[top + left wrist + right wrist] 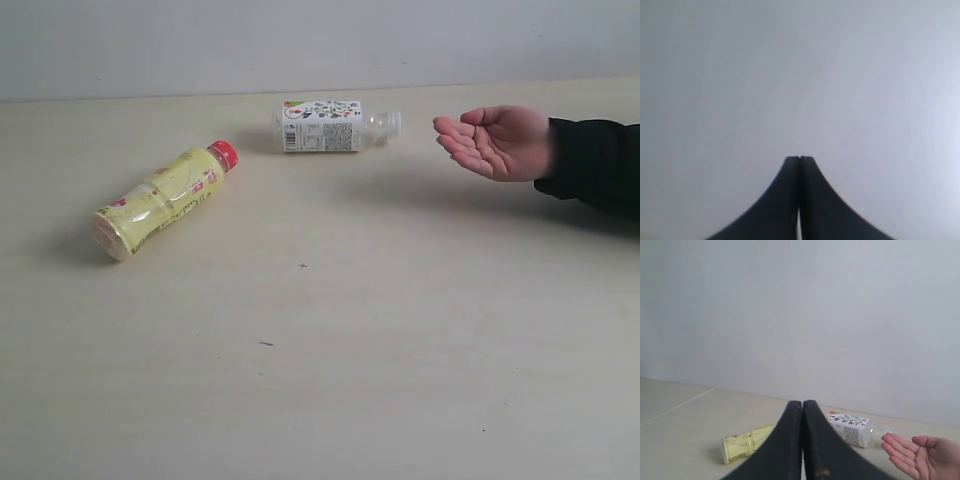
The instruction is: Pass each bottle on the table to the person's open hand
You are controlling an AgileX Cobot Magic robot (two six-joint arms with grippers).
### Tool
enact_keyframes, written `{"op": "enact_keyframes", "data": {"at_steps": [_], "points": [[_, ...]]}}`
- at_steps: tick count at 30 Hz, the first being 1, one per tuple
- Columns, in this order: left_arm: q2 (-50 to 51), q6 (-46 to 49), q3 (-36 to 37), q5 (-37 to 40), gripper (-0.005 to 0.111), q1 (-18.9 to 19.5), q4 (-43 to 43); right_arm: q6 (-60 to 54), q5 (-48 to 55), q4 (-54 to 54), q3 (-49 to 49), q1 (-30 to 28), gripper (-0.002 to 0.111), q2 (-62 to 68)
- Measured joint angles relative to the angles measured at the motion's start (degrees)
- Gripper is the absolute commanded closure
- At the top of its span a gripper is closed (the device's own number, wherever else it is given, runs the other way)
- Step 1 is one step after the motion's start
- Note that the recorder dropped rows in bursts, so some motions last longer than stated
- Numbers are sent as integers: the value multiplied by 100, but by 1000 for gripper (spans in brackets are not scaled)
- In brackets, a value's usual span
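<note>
One yellow bottle (160, 203), one clear bottle (325, 126) (two altogether) — one hand (495, 142).

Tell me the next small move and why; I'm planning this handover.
Probably open the left gripper and lower it toward the yellow bottle: that gripper is shut and empty, and this bottle lies on its side at the left.

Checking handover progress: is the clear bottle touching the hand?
Apart. The exterior view shows bare table between the clear bottle and the hand.

Plain pale grey wall (150, 45) along the back, evenly lit
</note>
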Motion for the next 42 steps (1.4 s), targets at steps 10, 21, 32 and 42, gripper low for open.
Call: {"op": "enact_keyframes", "data": {"at_steps": [10,21,32,42], "points": [[4254,493,-4082,1332,107,-60,1122,10,-9,15,0,0,108,0],[9056,3483,-8121,6686,107,-1070,473,10,-22,20,0,0,108,0],[11855,4708,-10800,8655,44,-1391,-181,10,-22,20,0,0,108,0],[12544,4921,-10898,8749,10,-1391,-232,10,-22,20,5,0,108,0]]}}
